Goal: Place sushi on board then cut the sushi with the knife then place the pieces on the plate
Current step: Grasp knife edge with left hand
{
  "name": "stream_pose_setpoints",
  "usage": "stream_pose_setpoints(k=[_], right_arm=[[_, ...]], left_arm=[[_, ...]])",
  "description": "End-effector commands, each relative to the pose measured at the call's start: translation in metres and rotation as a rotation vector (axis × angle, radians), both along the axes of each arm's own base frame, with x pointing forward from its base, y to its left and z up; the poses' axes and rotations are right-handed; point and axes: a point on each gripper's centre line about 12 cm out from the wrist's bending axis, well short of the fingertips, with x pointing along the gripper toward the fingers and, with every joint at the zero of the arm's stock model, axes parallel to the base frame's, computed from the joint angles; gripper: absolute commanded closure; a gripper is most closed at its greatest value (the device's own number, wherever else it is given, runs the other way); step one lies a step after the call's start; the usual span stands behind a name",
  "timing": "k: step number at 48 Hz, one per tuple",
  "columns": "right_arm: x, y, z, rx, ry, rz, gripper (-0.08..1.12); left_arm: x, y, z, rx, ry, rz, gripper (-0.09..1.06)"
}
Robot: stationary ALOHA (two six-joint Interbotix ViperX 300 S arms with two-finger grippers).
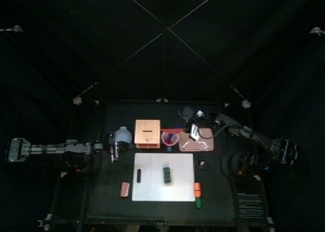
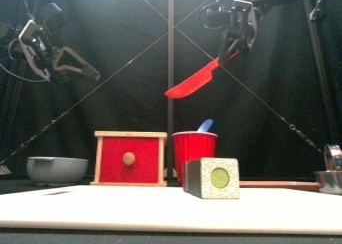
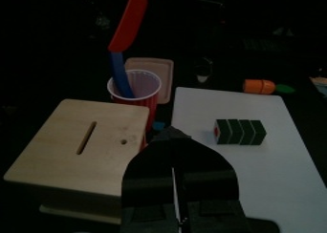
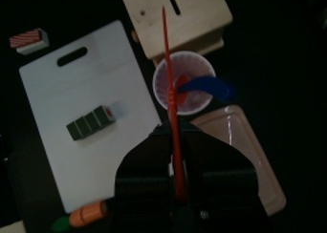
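The right end effector (image 2: 230,46) is gripping a red plastic toy knife (image 2: 194,80) aloft; below and forward of it, the dark green toy sushi roll (image 1: 166,174) is lying on a white cutting board (image 1: 150,190). Lowering the blade squarely onto a block seam should cut cleanly.

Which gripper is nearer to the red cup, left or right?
Right. The right gripper hangs above the red cup, slightly to its right, holding the red knife; the left gripper is left of the wooden box.
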Motion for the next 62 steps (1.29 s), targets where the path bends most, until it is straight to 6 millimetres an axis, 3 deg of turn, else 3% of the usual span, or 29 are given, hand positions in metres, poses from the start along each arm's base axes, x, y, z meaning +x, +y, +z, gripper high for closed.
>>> stream_pose_setpoints(k=[1,10,15,22,29,42,46,50,62], right_arm=[[-0.006,0.014,0.0,-0.052,-0.123,0.02,0.7],[-0.006,0.04,-0.033,-0.109,-0.223,0.09,0.7],[-0.004,0.052,-0.054,-0.151,-0.224,0.145,0.7],[-0.001,0.067,-0.069,-0.209,-0.228,0.22,0.7],[0.0,0.077,-0.078,-0.216,-0.24,0.258,0.7],[-0.003,0.087,-0.093,-0.211,-0.244,0.29,0.7],[-0.004,0.091,-0.096,-0.212,-0.255,0.303,0.7],[-0.004,0.094,-0.097,-0.211,-0.264,0.312,0.7],[-0.005,0.098,-0.101,-0.213,-0.277,0.325,0.7]], left_arm=[[0.005,0.001,0.016,0.016,-0.064,-0.003,0.99],[0.009,-0.005,0.025,0.018,-0.09,-0.028,0.99],[0.011,-0.013,0.027,0.012,-0.096,-0.063,0.99],[0.016,-0.031,0.034,-0.003,-0.104,-0.14,0.95],[0.025,-0.045,0.04,-0.023,-0.087,-0.192,0.76],[0.061,-0.05,0.031,-0.082,0.048,-0.191,0.13],[0.071,-0.051,0.028,-0.091,0.09,-0.191,0.0],[0.08,-0.052,0.026,-0.095,0.124,-0.194,-0.07],[0.106,-0.055,0.004,-0.119,0.276,-0.192,-0.07]])
